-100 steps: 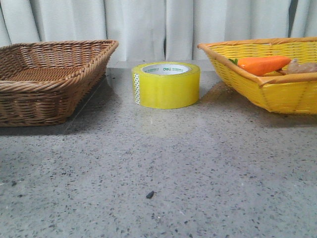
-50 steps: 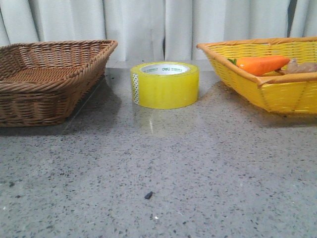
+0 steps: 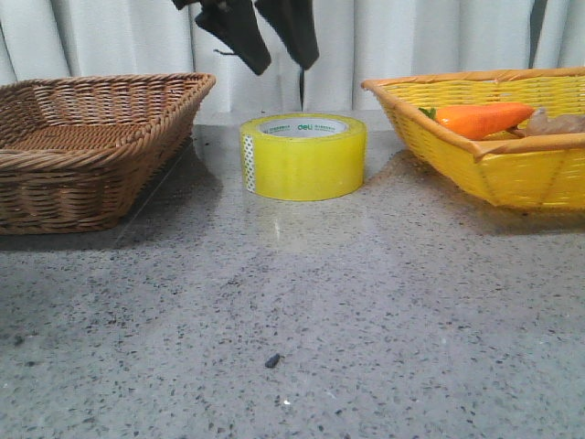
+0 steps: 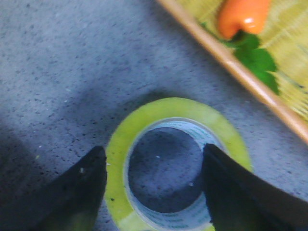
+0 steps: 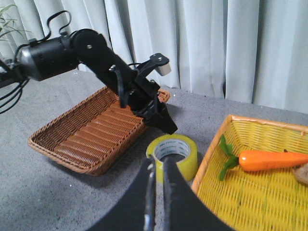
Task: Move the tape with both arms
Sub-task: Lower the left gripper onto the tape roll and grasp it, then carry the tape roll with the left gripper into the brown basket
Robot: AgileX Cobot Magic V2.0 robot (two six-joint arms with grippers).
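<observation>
The yellow tape (image 3: 303, 157) lies flat on the grey table between two baskets, with its white "deli" core facing up. My left gripper (image 3: 283, 64) hangs open just above the roll's back edge, not touching it. In the left wrist view the left gripper (image 4: 154, 150) has its two dark fingers spread over the tape (image 4: 168, 108), one over the ring's outer edge and one over its inner edge. My right gripper (image 5: 159, 163) is shut and empty, well back from the tape (image 5: 187, 161). It is out of the front view. The right wrist view shows the left gripper (image 5: 163, 122) above the roll.
A brown wicker basket (image 3: 91, 146) stands left of the tape. A yellow basket (image 3: 494, 174) stands on the right and holds an orange carrot (image 3: 484, 119) and a pale object. White curtains hang behind. A small dark speck (image 3: 272, 360) lies on the near table.
My left gripper has come down into the front view from above, over the tape. The tape and baskets have not moved.
</observation>
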